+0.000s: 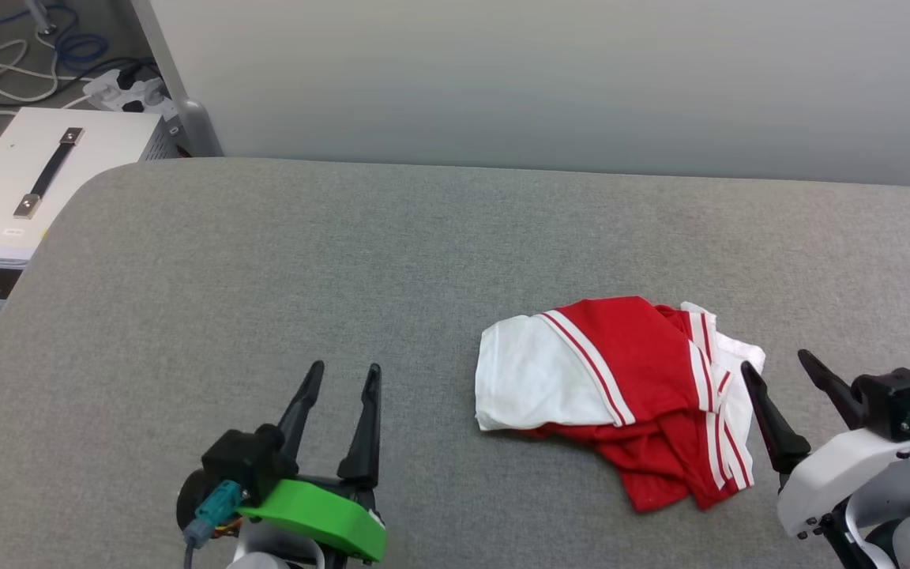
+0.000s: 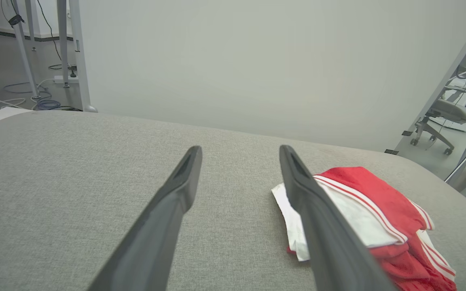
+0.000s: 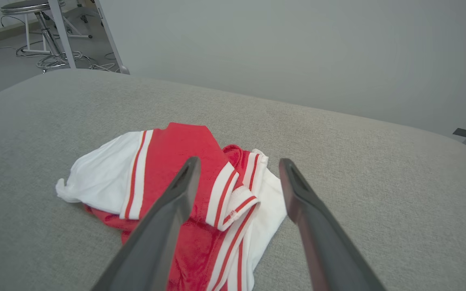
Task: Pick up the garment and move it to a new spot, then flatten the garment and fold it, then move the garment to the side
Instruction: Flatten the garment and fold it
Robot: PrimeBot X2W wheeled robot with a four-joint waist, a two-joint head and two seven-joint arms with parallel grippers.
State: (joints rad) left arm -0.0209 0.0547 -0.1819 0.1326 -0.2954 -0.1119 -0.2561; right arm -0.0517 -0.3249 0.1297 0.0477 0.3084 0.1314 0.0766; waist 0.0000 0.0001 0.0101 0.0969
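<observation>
The garment (image 1: 621, 387) lies crumpled on the grey padded table (image 1: 265, 276), right of centre near the front; red body, white sleeves and striped trim show, the number is hidden. My right gripper (image 1: 775, 359) is open just right of the garment's edge, its left finger beside the white sleeve. Along that gripper's fingers the garment (image 3: 184, 182) spreads below and ahead of the open right gripper (image 3: 239, 161). My left gripper (image 1: 344, 367) stands open over bare table, well left of the garment. Past its right finger I see the garment (image 2: 362, 210); the left gripper (image 2: 239, 149) holds nothing.
A white box with a black handle (image 1: 28, 182) stands off the table's left side, with cables and a power strip (image 1: 119, 87) behind it. A pale wall (image 1: 581, 79) rises behind the table. An office chair (image 2: 443, 113) stands off to the right.
</observation>
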